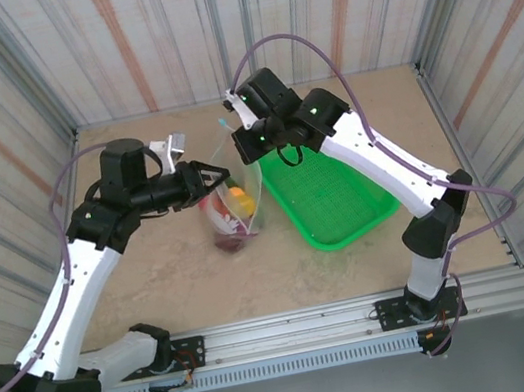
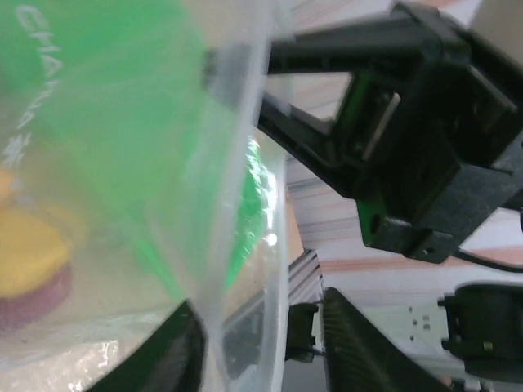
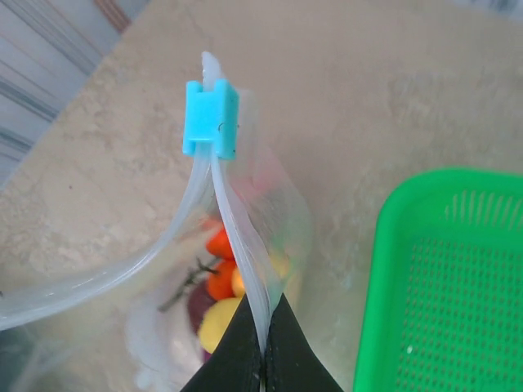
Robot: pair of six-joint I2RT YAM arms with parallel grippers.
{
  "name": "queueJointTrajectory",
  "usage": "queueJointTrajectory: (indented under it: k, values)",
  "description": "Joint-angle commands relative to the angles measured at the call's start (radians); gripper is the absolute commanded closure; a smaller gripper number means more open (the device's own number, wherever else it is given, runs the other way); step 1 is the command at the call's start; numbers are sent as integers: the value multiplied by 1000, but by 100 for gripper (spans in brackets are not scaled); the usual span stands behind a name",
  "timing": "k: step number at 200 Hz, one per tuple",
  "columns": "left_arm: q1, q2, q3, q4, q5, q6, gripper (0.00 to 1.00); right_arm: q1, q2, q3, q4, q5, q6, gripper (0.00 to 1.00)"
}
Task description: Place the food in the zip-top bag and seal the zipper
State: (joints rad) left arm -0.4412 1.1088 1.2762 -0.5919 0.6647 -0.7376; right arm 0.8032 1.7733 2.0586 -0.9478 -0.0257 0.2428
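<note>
Several pieces of food (image 3: 219, 282) lie low in the bag (image 1: 234, 209), whose bottom appears to rest on the worktop (image 1: 169, 273) just left of the green basket (image 1: 343, 197). Above the food the mouth gapes: one lip bows away to the left, the other runs straight.

Right end effector (image 3: 263, 328): fingers together, clamped on the straight lip of the zipper (image 3: 237, 245).

Left end effector (image 1: 213, 175): fingers apart, the bag's rim passing between them with no visible pinch.

Farthest out, a blue slider (image 3: 211, 118) sits at the zipper's far end, where both lips meet.

Judgement: loading looks done and sealing is the step in hand. To do it well, the right clamp should serve as an anchor, holding the strip taut and straight. The left should take the slider squarely and draw it along the track toward that anchor, neither twisting the lips nor tipping the bag.
</note>
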Motion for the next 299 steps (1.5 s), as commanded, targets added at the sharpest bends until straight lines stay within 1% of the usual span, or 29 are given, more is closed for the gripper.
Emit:
queueJointTrajectory:
  k: [1, 20, 29, 36, 53, 74, 91, 95, 120, 145, 165, 171, 182, 193, 204, 216, 223, 241, 248, 258, 268, 282, 299]
  values:
    - [-7, -31, 58, 14, 50, 64, 45, 29, -20, 43, 15, -2, -149, 100]
    - [-8, -111, 73, -13, -50, 132, 37, 50, -52, 24, 40, -51, -308, 100]
    - [-8, -156, 70, -14, -91, 176, 35, 52, -67, 14, 43, -81, -381, 100]
    - [-8, -187, 65, -17, -123, 212, 35, 47, -77, 4, 46, -112, -422, 100]
    - [-9, -250, 48, -24, -188, 302, 36, 22, -98, -24, 46, -253, -481, 100]
    - [-10, -305, 8, -31, -220, 410, 36, 35, -142, -104, 80, -292, -541, 100]
    - [-10, -342, -25, -41, -266, 463, 37, 44, -184, -174, 129, -332, -576, 100]
    - [-10, -351, -37, -36, -272, 476, 37, 44, -193, -217, 138, -345, -581, 100]
    - [-10, -401, -104, 2, -297, 554, 38, 44, -240, -324, 188, -417, -632, 100]
    - [-12, -416, -160, 5, -272, 695, 40, 45, -268, -380, 186, -514, -695, 100]
    - [-17, -426, -204, 11, -257, 829, 38, 49, -288, -416, 177, -568, -738, 100]
    - [-18, -427, -218, 17, -244, 869, 37, 48, -292, -423, 176, -580, -741, 100]
    - [-23, -426, -230, 16, -182, 955, 35, 50, -300, -434, 177, -605, -740, 100]
    - [-30, -413, -222, -5, -140, 1027, 37, 52, -304, -441, 178, -614, -737, 100]
    - [-41, -395, -204, -39, -138, 1075, 39, 53, -310, -449, 186, -615, -729, 100]
    - [-49, -378, -189, -61, -131, 1110, 42, 55, -315, -456, 190, -623, -724, 100]
    - [-52, -373, -188, -64, -113, 1120, 47, 56, -318, -464, 203, -627, -711, 100]
    - [-71, -354, -187, -63, -59, 1120, 56, 58, -318, -472, 229, -634, -676, 100]
    - [-85, -346, -187, -63, -45, 1121, 59, 59, -314, -472, 234, -629, -662, 100]
    - [-116, -340, -189, -62, -65, 1118, 59, 65, -311, -471, 248, -598, -636, 100]
    - [-156, -342, -198, -54, -117, 1122, 59, 68, -306, -467, 260, -562, -607, 100]
    - [-200, -360, -216, -33, -182, 1126, 55, 68, -292, -447, 253, -538, -578, 100]
    - [-231, -384, -226, -13, -247, 1119, 51, 68, -261, -406, 230, -503, -514, 100]
